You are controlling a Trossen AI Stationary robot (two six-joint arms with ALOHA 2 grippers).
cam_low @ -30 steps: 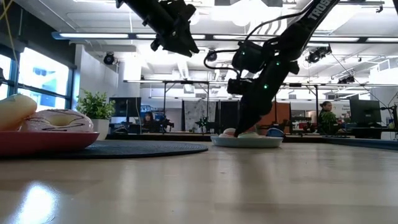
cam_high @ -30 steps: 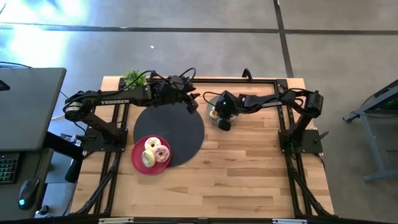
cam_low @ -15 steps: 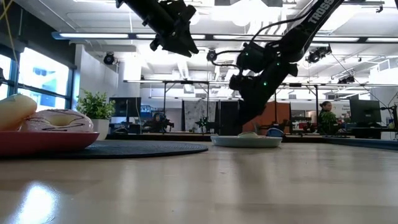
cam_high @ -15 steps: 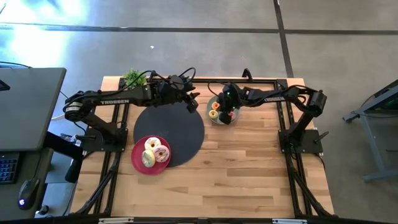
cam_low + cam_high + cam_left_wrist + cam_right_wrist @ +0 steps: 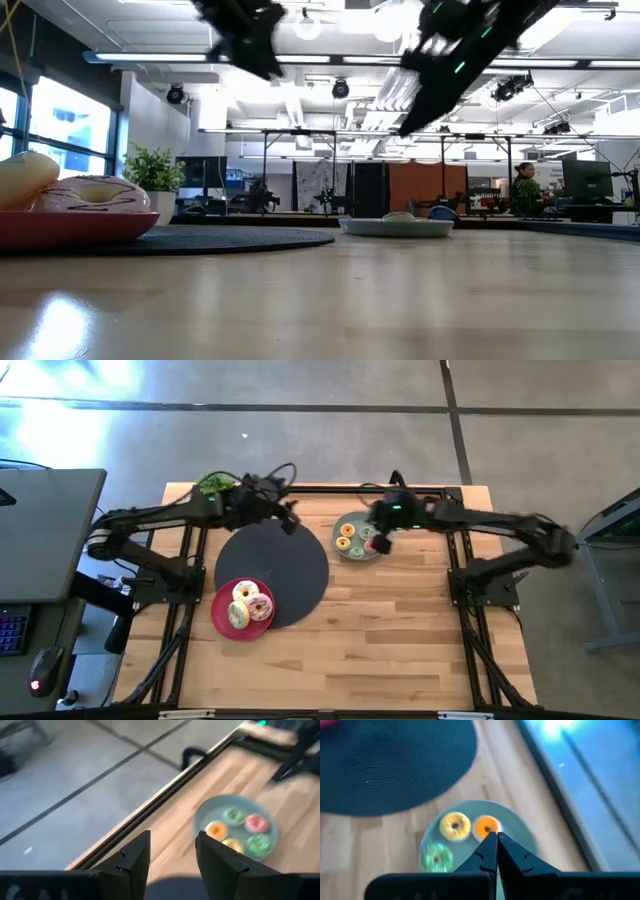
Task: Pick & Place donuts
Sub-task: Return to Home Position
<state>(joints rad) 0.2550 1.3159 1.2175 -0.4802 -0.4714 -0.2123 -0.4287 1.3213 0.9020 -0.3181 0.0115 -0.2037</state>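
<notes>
Tiny donuts on sage plate

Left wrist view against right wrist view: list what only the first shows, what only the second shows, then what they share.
Only the left wrist view shows the left tool with its fingers apart, the tiny pink donut, a second green donut, and the grey floor past the table edge. Only the right wrist view shows the right tool with its fingers together, and the black mat. Both show the sage-green plate holding the orange donut, the yellow donut and a green donut.
</notes>
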